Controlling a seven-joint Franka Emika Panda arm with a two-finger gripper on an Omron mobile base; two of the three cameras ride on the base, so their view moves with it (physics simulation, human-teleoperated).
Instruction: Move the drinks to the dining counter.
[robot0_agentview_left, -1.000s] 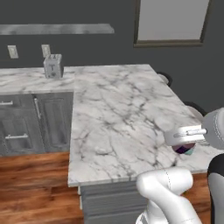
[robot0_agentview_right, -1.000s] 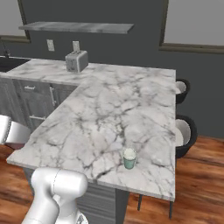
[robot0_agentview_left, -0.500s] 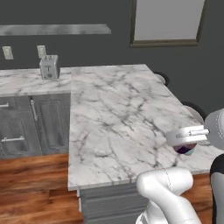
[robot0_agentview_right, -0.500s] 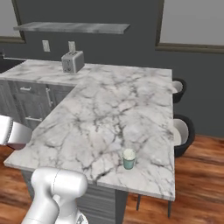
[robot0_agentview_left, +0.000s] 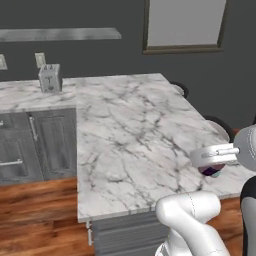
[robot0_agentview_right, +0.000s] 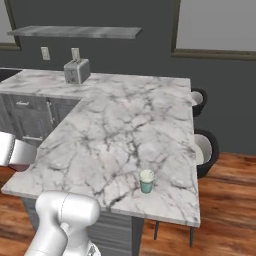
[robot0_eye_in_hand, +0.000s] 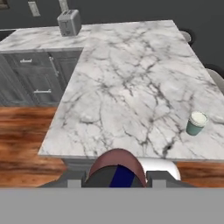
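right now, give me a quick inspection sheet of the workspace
surface: white marble dining counter, grey veins, mostly bare.
job's things: teal cup with white lid upright near the counter's near right corner; dark-purple drink container between the fingers at the hand.
clutter: toaster on the far worktop.
grippers: gripper shut on the container, above the counter's near edge.
cables: nothing seen.
surroundings: grey drawers, dark wall, shelf, stools, wood floor.
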